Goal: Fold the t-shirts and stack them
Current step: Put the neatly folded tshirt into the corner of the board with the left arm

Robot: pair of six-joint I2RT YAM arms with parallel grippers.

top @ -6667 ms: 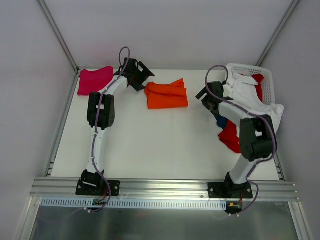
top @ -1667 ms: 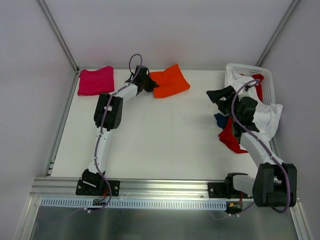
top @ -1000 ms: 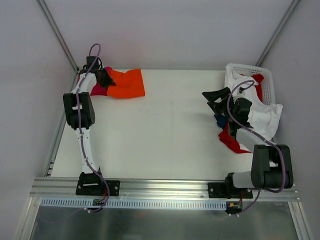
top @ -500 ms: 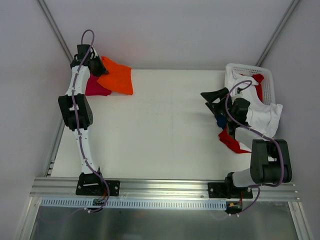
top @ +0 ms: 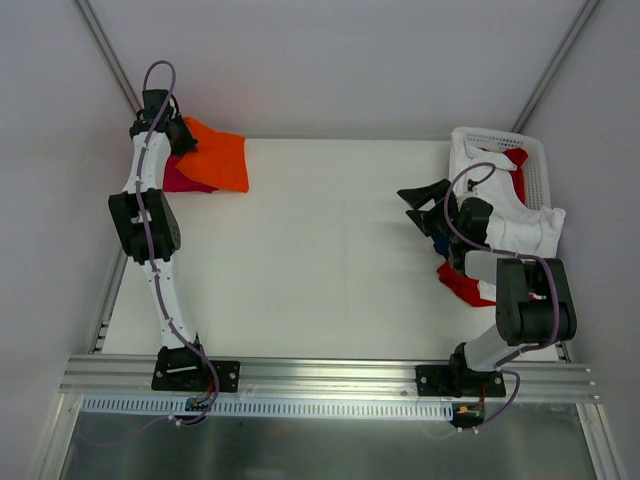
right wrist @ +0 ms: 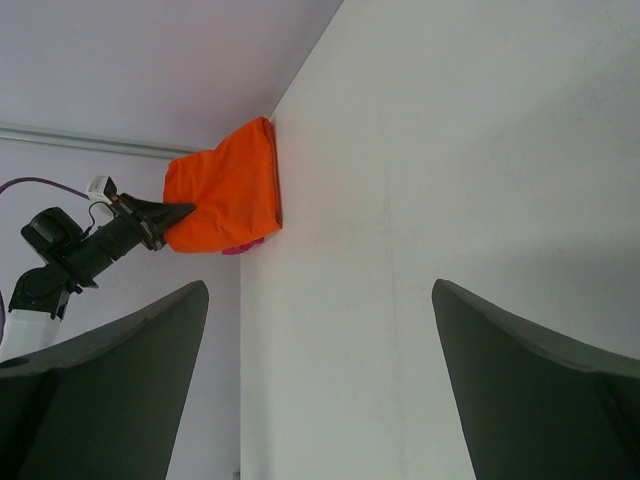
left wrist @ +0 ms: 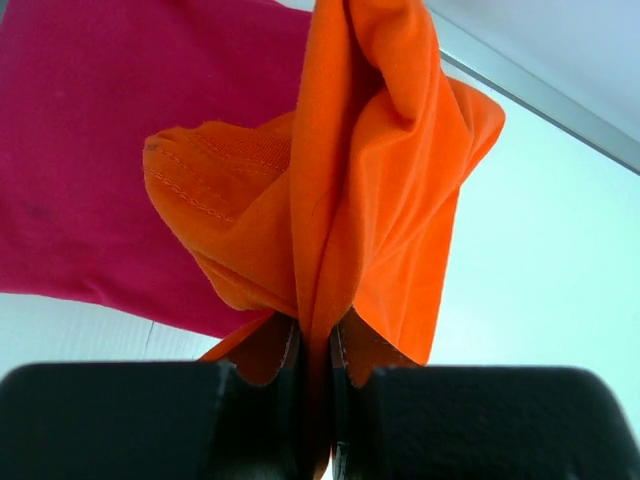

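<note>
The folded orange t-shirt (top: 216, 158) hangs from my left gripper (top: 178, 135), which is shut on its edge at the table's far left corner. In the left wrist view the orange cloth (left wrist: 345, 200) is pinched between the jaws, above the folded magenta t-shirt (left wrist: 90, 160). The magenta shirt (top: 180, 178) lies on the table, partly covered by the orange one. My right gripper (top: 418, 196) is open and holds nothing, left of the basket. White (top: 510, 215), red (top: 462, 283) and dark blue (top: 440, 243) t-shirts spill from the basket. The right wrist view shows the orange shirt (right wrist: 225, 200) far off.
The white slotted basket (top: 535, 160) stands at the far right corner. Metal frame rails (top: 120, 270) run along the table's left edge, and a rail (top: 330, 375) along the near edge. Grey walls close in the back and sides.
My left arm has swung the orange t-shirt from the table's middle back to the far left, over the magenta one. The right gripper has stayed open and risen slightly.
</note>
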